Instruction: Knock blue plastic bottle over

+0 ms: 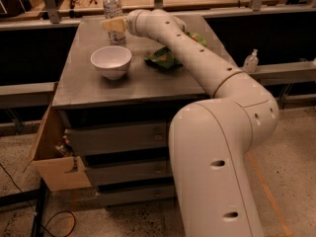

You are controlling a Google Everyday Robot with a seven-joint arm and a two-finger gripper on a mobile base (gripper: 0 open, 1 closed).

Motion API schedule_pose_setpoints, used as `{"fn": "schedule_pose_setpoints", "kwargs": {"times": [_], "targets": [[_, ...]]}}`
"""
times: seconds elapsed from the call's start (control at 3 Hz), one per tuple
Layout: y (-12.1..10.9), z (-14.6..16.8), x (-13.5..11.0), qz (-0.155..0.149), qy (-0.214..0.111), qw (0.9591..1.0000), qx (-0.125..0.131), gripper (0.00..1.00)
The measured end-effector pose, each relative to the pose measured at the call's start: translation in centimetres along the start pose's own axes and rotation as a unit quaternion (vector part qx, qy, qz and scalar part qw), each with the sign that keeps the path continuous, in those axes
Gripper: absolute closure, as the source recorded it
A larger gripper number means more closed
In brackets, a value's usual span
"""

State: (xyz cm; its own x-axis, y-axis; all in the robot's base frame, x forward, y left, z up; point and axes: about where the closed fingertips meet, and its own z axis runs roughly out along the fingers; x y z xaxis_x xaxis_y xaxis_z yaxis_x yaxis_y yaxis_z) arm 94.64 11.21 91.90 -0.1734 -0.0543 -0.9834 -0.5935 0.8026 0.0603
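The blue plastic bottle (112, 3), clear with a white cap and a white label, stands upright at the far edge of the grey table (89, 90). My gripper (113, 24), with pale yellow fingers, is at the end of the white arm stretched across the table. It sits right at the bottle's lower half, on the near side, above the bottle's base. I cannot tell whether it touches the bottle.
A white bowl (111, 60) stands just in front of the bottle and gripper. A green snack bag (163, 58) lies under the arm. A small pump-top bottle (251, 61) stands on a ledge at right. An open cardboard box (53, 157) hangs at the table's lower left.
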Motion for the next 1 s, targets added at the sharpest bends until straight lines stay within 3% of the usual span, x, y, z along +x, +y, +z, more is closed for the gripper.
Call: {"fn": "schedule_pose_setpoints", "kwargs": {"times": [0.67, 1.0], "targets": [[-0.5, 2.2, -1.9, -0.036, -0.025, 0.9988, -0.022, 0.0], [0.0, 3.2, -2.3, -0.038, -0.032, 0.9982, -0.033, 0.0]]}}
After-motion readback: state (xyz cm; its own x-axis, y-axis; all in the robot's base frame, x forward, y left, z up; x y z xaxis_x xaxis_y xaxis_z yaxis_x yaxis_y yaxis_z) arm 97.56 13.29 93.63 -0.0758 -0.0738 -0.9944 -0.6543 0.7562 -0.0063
